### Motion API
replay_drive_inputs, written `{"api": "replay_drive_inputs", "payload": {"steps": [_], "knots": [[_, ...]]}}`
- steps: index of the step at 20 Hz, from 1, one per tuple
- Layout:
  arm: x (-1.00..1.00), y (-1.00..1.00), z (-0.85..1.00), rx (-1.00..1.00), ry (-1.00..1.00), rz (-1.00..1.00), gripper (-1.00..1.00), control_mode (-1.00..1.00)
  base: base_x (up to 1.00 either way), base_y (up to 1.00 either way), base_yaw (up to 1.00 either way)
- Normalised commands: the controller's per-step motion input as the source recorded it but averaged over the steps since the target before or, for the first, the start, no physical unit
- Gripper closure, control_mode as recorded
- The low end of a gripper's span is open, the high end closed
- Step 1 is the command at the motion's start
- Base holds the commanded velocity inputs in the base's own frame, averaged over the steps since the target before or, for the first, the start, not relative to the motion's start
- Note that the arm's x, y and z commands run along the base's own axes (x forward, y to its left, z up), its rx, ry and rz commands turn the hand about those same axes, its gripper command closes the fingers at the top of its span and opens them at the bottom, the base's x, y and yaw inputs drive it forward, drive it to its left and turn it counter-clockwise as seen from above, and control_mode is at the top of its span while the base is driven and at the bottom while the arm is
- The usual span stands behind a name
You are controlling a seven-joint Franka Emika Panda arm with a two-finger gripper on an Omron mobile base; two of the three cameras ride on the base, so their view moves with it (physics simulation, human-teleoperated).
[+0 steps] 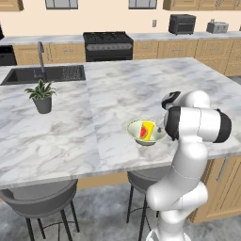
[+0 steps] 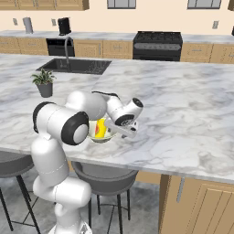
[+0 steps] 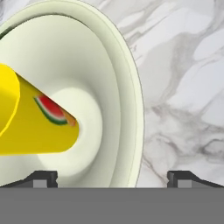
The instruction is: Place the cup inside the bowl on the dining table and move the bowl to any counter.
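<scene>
Spread wide and holding nothing, the jaws of the gripper straddle the right part of the bowl's rim in the hand view: one dark fingertip sits low over the bowl's inside, the other over bare marble beyond the rim. Whether either tip touches the rim cannot be told.

The bowl stands on the dining table, close to its near edge and just left of the arm's bulky white elbow, which hides the bowl's right side in the left base view. The cup stands upright, leaning slightly, inside the bowl, its narrow bottom resting toward the bowl's centre, and its red patch reads as a watermelon slice up close.

From the right base view the bowl and cup peek out between the arm's links.

Farther left on the table stands a potted plant, well apart from the bowl, with a dark sink beyond it. A grey stool is tucked under the table's near edge.
</scene>
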Motion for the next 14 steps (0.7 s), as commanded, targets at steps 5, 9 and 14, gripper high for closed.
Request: {"api": "replay_drive_inputs", "payload": {"steps": [5, 9, 14], "knots": [[0.0, 0.06, -0.08, 0.0, 0.0, 0.0, -1.0, -1.0, 0.0, 0.0, 0.0], [0.0, 0.03, -0.04, 0.0, 0.0, 0.0, -1.0, -1.0, 0.0, 0.0, 0.0], [0.0, 0.01, 0.0, 0.0, 0.0, 0.0, -1.0, -1.0, 0.0, 0.0, 0.0]]}}
